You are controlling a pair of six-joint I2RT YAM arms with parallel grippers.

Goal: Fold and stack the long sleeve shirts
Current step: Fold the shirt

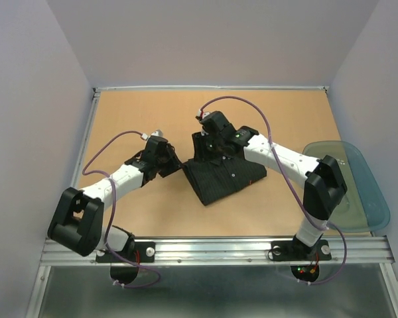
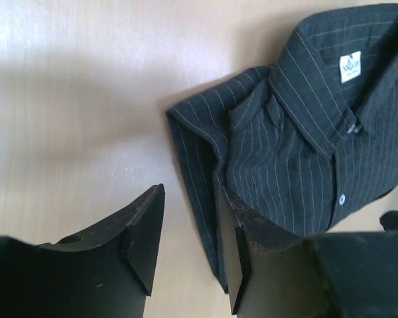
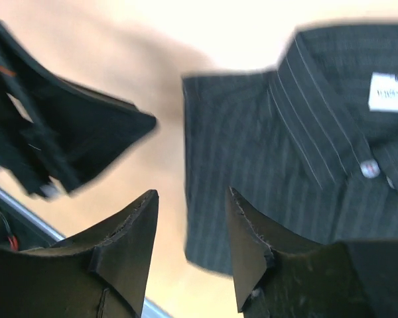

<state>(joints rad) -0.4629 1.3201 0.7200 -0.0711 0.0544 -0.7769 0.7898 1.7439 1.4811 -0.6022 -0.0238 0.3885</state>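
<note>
Shirt (image 1: 227, 177) lies folded into a compact block at the middle of the table (image 1: 132, 112). It is skewed to the table's edges, collar side up, with the white label and small buttons showing in both wrist views. At the far left a raised rail borders the table, and bare wood runs between it and the left arm. The left gripper (image 1: 172, 163) hangs just beside the shirt's left folded edge. Its jaws are spread, with the shirt's folded edge and tabletop between them. In the left wrist view, one finger (image 2: 242, 245) stands over the doubled hem and the other (image 2: 142, 232) over bare wood. The right gripper (image 1: 205, 147) is over the collar end on the shirt's far side. Its jaws are likewise parted and pinch nothing, and the right wrist view is blurred. The two grippers are near each other at the shirt's upper left corner. Bare table lies beyond the shirt toward the back wall and in front of it toward the arm bases. At the far right a translucent blue-green tray (image 1: 370, 182) overhangs the table's right edge, partly behind the right arm. Only its own tinted bottom shows inside.
</note>
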